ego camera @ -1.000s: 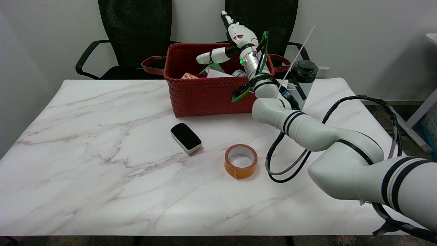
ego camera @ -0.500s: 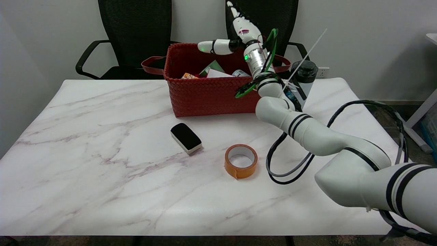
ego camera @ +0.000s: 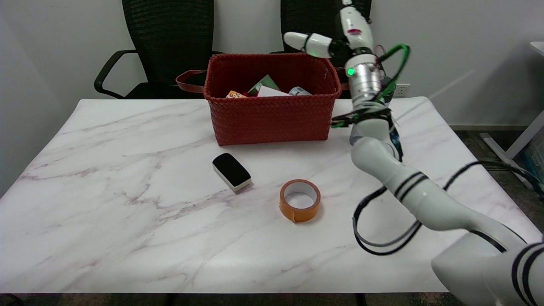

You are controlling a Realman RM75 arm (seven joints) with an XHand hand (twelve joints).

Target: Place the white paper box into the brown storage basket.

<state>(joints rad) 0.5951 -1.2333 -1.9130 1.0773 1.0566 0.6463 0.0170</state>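
The marble counter (ego camera: 127, 191) carries the brown basket (ego camera: 272, 114). The white box (ego camera: 272, 91) lies inside it. The robot hand (ego camera: 340, 36), fingers spread and empty, has withdrawn up and rightward; placement appears complete.

right arm (ego camera: 408, 187): glossy white segments, black double bands at joints | wrist (ego camera: 364, 78): silver cylinder, green light at 9 o'clock side | right hand (ego camera: 340, 36): white shells, black joints, small red mark | cables: green loop (ego camera: 393, 68) by wrist, black loop (ego camera: 382, 238) under forearm
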